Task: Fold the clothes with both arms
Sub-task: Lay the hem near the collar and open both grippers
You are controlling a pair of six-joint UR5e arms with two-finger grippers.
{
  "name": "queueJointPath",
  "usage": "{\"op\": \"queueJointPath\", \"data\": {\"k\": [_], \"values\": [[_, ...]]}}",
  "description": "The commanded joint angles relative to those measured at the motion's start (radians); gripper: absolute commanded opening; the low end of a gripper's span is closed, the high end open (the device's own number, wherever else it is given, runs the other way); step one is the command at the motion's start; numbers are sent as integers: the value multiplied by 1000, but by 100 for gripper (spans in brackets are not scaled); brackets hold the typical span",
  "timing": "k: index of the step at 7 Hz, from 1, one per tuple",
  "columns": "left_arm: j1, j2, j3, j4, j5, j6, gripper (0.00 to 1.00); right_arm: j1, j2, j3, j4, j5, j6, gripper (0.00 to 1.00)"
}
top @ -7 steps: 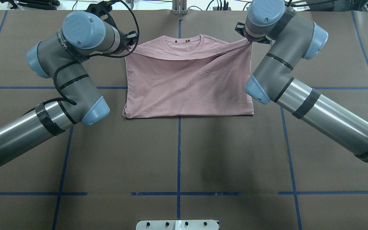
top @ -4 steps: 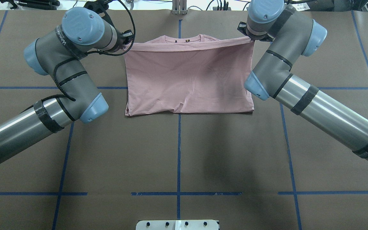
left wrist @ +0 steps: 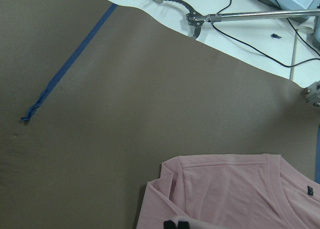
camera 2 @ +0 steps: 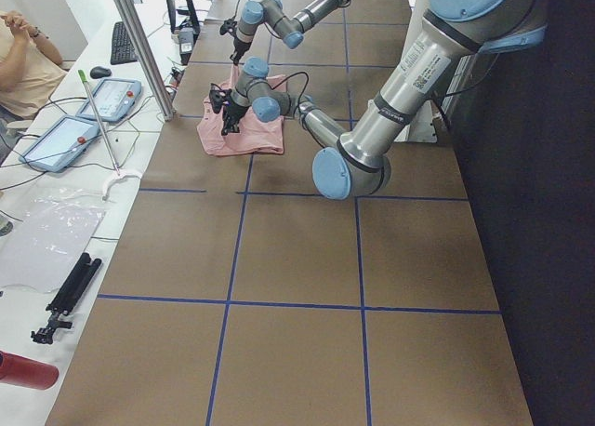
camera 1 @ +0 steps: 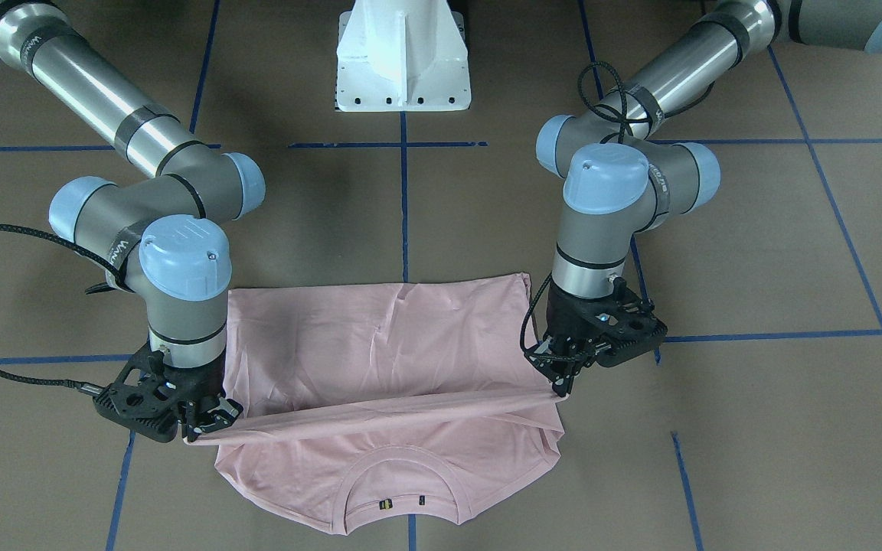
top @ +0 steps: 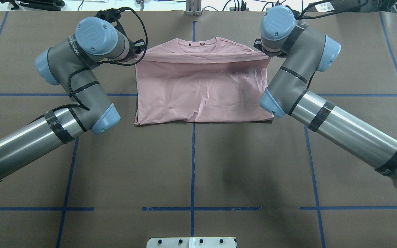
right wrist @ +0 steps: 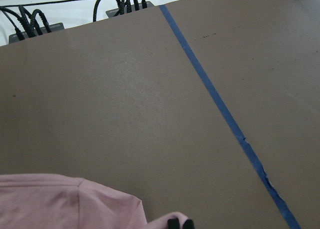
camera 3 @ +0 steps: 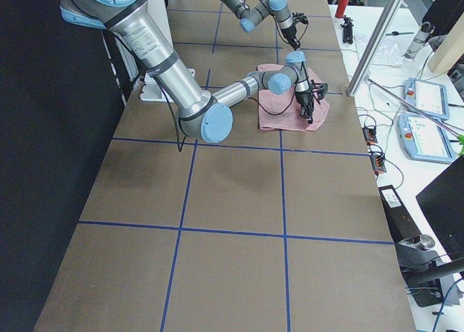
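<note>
We see the left arm point(camera 1: 602, 229) and right arm point(camera 1: 181, 306) as silver tubes with grey joint housings, light-blue screwed caps, black bands, white lettering and braided black cables, plus a white pedestal point(camera 1: 403, 53).

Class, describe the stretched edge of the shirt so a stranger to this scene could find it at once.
On the brown table with blue tape lines, find the pink T-shirt. Near its collar runs one straight edge, pinched at its ends by the left gripper and right gripper. Unlike the slack, wrinkled cloth around it, it is pulled taut.
</note>
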Motion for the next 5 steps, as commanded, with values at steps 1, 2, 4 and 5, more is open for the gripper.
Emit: {"op": "queueJointPath", "data": {"k": [1,2,4,5], "values": [[1,-34,70,-67,0,-1,0,-1,10,-78,99,0,1,0],[1,-35,88,-71,0,1,1,-1,25,-111,141,1,1,0],[1,-37,186,-217,0,-1,24,1,116,-259,170,-5,1,31],[-1,-11,182,-220,0,-4,29,2,127,-261,175,-5,1,34]]}}
